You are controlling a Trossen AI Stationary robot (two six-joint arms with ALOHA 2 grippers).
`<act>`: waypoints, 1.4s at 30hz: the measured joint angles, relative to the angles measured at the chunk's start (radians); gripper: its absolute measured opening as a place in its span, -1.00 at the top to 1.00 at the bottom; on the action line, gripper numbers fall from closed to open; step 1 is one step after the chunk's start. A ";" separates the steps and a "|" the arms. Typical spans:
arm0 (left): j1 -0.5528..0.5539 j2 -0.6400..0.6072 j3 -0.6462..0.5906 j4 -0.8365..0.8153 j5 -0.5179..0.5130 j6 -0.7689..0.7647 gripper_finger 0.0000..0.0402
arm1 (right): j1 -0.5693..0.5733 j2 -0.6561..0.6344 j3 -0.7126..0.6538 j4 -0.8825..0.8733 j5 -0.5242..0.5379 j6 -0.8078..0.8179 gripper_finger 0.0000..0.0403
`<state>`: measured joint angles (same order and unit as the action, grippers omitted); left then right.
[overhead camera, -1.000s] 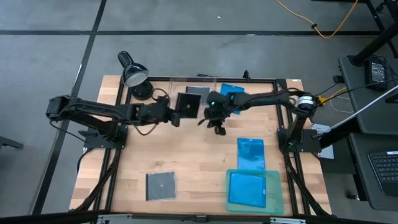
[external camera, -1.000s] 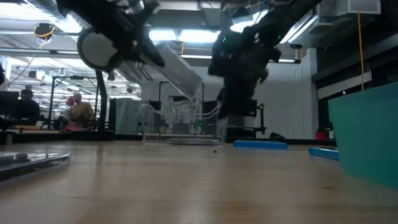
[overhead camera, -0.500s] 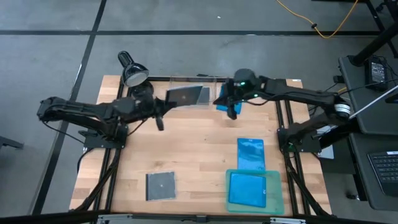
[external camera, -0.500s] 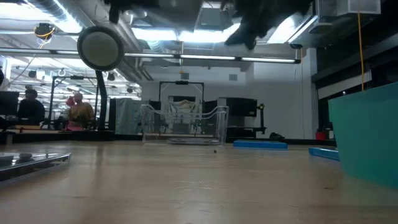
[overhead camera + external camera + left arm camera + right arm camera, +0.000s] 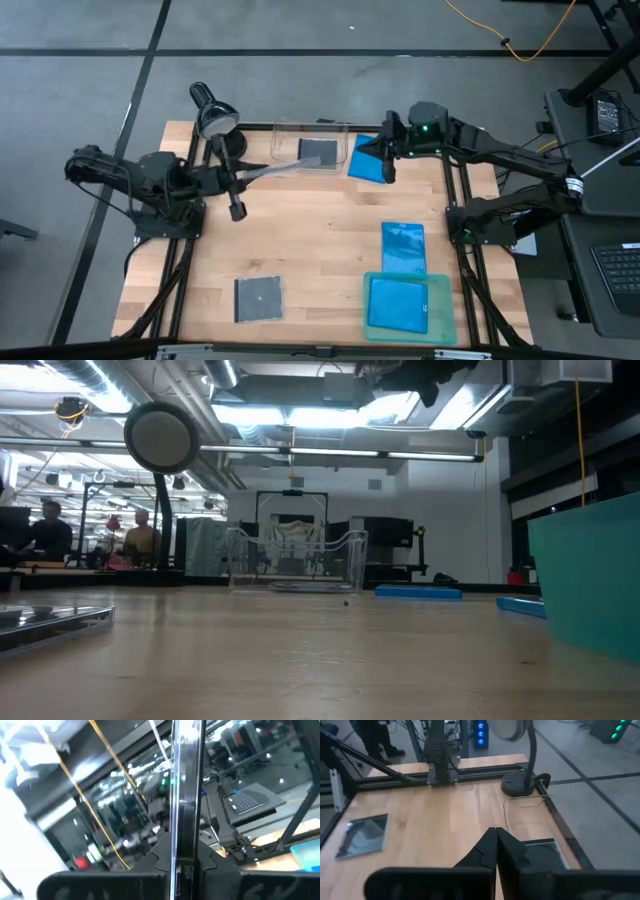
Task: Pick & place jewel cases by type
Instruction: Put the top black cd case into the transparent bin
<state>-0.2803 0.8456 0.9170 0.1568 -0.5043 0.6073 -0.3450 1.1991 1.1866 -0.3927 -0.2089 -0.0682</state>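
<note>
My left gripper [image 5: 243,179] is above the table's far left, shut on a clear jewel case [image 5: 275,171] that is turned on edge. A dark square case [image 5: 318,152] lies in the clear bin [image 5: 300,128]. Another square case [image 5: 258,298] lies flat near the front. Blue cases lie flat at the far edge [image 5: 366,160], at mid-right [image 5: 403,245] and in the teal tray [image 5: 445,305]. My right gripper [image 5: 496,840] hangs shut and empty above the far blue case. My left gripper pinches the clear case by one end [image 5: 182,851] between its two fingers [image 5: 205,862]. The fingers come roughly level from the table's left. The case sticks out ahead of them, standing on its thin edge [image 5: 183,780], lifted clear of the table and the bin.
A desk lamp [image 5: 212,122] stands at the far left corner beside the bin. Black frame rails [image 5: 455,215] run along the table's sides. Bare wood lies in the middle of the table [image 5: 310,240]. People show in the room beyond, in the low view.
Both arms have risen. My left gripper has drawn back toward the table's left edge with the clear case and rolled, turning the case from flat to on edge. My right gripper, still shut, has gone up and toward the table's far right.
</note>
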 joint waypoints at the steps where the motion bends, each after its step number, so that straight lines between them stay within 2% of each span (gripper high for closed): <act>1: -0.017 0.003 0.016 -0.010 -0.011 0.039 0.95 | 0.000 0.000 0.000 0.000 -0.002 0.010 0.97; 4: -0.075 0.020 0.066 -0.054 -0.040 0.166 0.95 | 0.000 0.000 0.000 0.000 -0.002 0.013 0.97; 8: -0.159 0.060 0.130 -0.065 -0.141 0.362 0.95 | 0.000 0.000 0.000 0.004 -0.033 0.011 0.92; 12: -0.242 0.120 0.193 -0.063 -0.283 0.560 0.95 | 0.000 0.000 0.000 0.018 -0.056 -0.012 0.93; 18: -0.325 0.218 0.244 -0.051 -0.555 0.832 0.95 | 0.000 0.000 0.000 0.024 -0.055 -0.014 0.98; 21: -0.337 0.252 0.244 -0.049 -0.609 0.899 0.95 | 0.000 0.000 0.000 0.023 -0.055 -0.005 0.93; 25: -0.338 0.278 0.244 -0.057 -0.606 0.907 0.95 | 0.000 0.000 0.000 0.023 -0.055 0.015 0.90; 29: -0.338 0.284 0.244 -0.064 -0.603 0.901 0.95 | 0.000 0.000 0.000 0.023 -0.055 0.032 0.96; 33: -0.338 0.281 0.244 -0.060 -0.608 0.830 0.95 | 0.000 0.000 0.001 0.022 -0.055 0.034 0.97; 38: -0.331 0.277 0.245 -0.020 -0.659 0.523 0.95 | 0.000 0.000 0.002 0.011 -0.055 0.008 0.89; 42: -0.324 0.263 0.245 -0.026 -0.681 0.190 0.95 | 0.000 0.000 0.002 0.001 -0.054 -0.001 0.91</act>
<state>-0.6041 1.1085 1.1618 0.1310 -1.1850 0.7977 -0.3450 1.1992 1.1881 -0.3915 -0.2630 -0.0693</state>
